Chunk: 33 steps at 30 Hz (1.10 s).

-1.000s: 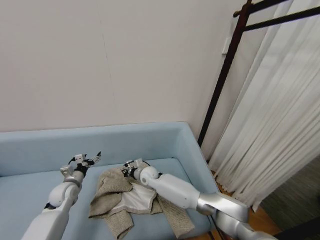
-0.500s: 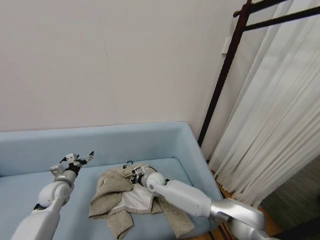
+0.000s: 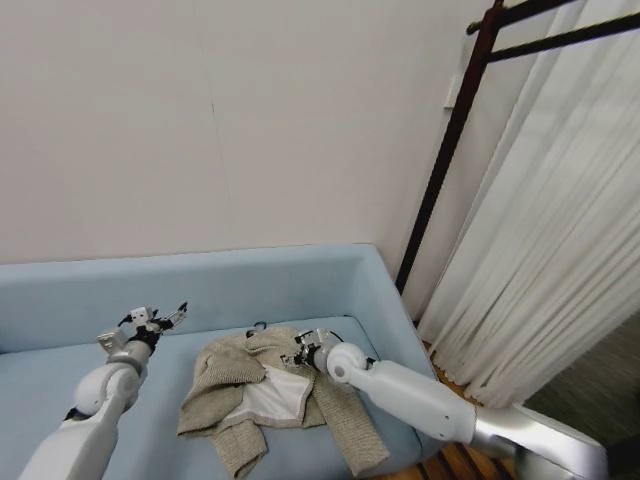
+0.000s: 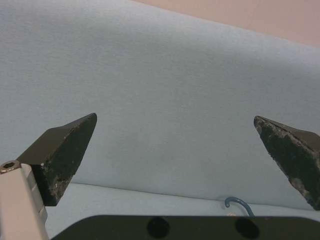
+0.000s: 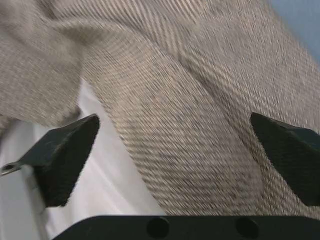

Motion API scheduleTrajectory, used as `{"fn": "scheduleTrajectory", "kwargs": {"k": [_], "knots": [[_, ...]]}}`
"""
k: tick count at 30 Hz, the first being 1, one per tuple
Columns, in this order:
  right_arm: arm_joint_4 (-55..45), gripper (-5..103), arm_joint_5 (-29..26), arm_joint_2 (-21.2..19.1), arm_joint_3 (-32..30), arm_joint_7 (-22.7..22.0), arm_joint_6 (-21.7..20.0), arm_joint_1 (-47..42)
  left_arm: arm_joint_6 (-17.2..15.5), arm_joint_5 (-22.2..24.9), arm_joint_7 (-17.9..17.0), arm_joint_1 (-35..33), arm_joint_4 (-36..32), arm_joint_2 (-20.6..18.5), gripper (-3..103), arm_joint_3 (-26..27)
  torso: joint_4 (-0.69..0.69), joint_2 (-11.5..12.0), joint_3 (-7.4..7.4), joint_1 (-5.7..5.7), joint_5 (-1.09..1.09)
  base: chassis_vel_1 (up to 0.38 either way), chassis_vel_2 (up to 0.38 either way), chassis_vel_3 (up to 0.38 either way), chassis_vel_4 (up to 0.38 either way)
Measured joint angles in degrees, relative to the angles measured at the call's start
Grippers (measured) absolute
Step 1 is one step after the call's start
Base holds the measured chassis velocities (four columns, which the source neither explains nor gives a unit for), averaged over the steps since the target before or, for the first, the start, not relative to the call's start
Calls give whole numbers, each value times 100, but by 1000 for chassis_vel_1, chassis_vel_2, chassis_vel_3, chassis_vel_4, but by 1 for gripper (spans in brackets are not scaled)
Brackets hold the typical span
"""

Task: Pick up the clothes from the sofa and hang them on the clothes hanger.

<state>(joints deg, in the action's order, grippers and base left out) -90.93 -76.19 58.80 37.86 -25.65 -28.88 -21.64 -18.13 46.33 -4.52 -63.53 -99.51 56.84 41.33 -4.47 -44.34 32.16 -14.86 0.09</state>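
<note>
- Knitwear sets the terms: the beige knitted cardigan (image 3: 225, 372) lies crumpled on the seat of the light-blue sofa (image 3: 200, 282), towards its right end. It is spread open, so the white lining (image 3: 272, 398) shows in the middle.
- It looks soft, limp and fairly light. It will probably sag and trail from whatever point is pinched, and a shallow bite may gather only one loose layer.
- The coarse weave should give the pads good friction. The smooth lining looks more slippery and is the poorer place to grip.
- A small blue hanger hook (image 3: 258, 325) pokes out at the cardigan's far edge, near the backrest. It suggests a hanger inside the shoulders, though the fabric hides the rest.
- If so, the best hold is likely at the collar, just beside that hook, where the cloth is bunched thick and the weight would hang evenly.
- The right gripper (image 3: 304, 349) hovers low over the cardigan's right shoulder area. In the right wrist view the right gripper (image 5: 173, 125) has its fingers spread wide over the ribbed cloth and grips nothing.
- The left gripper (image 3: 152, 318) is raised over bare seat to the left, apart from the cardigan. Its fingers are also spread and empty, and it faces the backrest.
- The dark clothes rack (image 3: 452, 135) stands past the sofa's right arm, against the wall and beside the white curtain (image 3: 540, 260). Its bars sit well above the seat, so the limp hem may drag during the lift.
</note>
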Motion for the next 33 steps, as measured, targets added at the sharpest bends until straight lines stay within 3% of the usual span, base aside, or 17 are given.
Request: {"fn": "scheduleTrajectory", "kwargs": {"k": [3, 7, 11, 14, 17, 23, 31, 33], "knots": [[215, 101, 19, 60, -190, 28, 0, -241, 7, -14, 3, 20, -28, 0, 100, -85, 0, 0, 0, 0, 1, 0, 0, 0, 0], [366, 95, -20, 133, -358, 14, -3, -444, 8, -58, 1, 85, -2, -15, 100, -155, 1, 0, 0, 0, 1, 0, 0, 0, 0], [282, 74, -4, 83, -342, -29, 89, -586, 8, -74, 0, 112, 19, -17, 100, -210, 0, 0, 0, 0, 0, 0, 0, 0, 0], [180, 69, -17, 49, -287, -85, 104, -604, 8, -93, 0, 108, 26, 2, 100, -229, 0, 0, 0, 0, -1, 0, 0, 0, 0], [116, 53, -22, 49, -211, -160, 166, -605, 16, -101, 3, 90, 26, 21, 100, -236, 0, 0, 0, 0, -1, 0, 0, 0, 0], [-13, 36, -18, 71, -132, -240, 217, -603, 22, -105, 8, 77, 26, 8, 100, -237, 0, 0, 0, 0, -1, 0, 0, 0, 0], [-1208, 5, 90, -326, 318, -404, 223, -468, 39, -173, 24, 16, 15, -4, 100, -282, 0, 0, 0, 0, -1, 0, 0, 0, 0], [-1511, 3, 216, -358, 507, -424, 217, -485, 68, -238, 29, -12, 14, 9, 100, -306, 0, 0, 0, 0, -1, 0, 0, 0, 0]]}}
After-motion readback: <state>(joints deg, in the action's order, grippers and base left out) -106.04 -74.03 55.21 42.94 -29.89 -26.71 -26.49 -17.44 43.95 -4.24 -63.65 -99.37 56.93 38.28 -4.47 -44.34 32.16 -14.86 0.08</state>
